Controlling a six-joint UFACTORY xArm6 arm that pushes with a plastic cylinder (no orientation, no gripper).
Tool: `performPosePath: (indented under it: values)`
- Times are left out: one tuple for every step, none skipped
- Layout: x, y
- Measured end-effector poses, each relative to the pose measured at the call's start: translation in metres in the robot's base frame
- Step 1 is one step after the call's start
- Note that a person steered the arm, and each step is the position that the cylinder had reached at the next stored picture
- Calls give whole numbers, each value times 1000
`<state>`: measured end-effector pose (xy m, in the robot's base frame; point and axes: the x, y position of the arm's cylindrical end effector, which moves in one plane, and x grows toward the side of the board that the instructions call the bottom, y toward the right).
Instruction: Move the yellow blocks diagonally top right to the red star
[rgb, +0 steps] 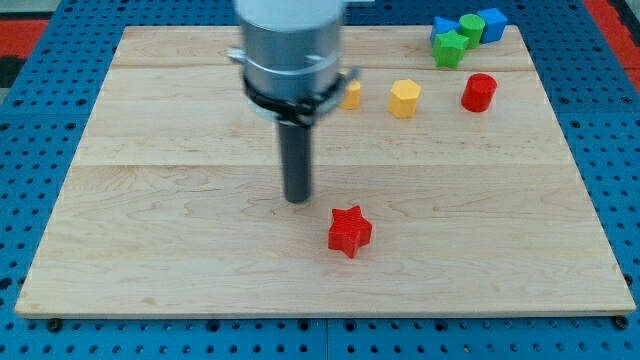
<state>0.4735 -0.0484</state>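
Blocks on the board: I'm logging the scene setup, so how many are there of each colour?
Yellow: 2, a hexagonal block and one partly hidden behind the arm.
Red: 2, a star and a cylinder.
Green: 2.
Blue: 2.
Total: 8

Grey cylindrical arm housing (290, 40); black clamp ring below; straight dark rod; blunt tip (298, 199).

My tip (298, 198) stands on the bench (150, 200), up-left of the red star (349, 231); two yellow blocks (404, 98) lie toward the view's top.
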Motion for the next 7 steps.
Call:
performPosePath:
  values:
    - [-67,-20]
    - [-126,14]
    - [-169,79]
    - [-192,137]
    - [-191,159]
    - [-159,145]
    - [-114,155]
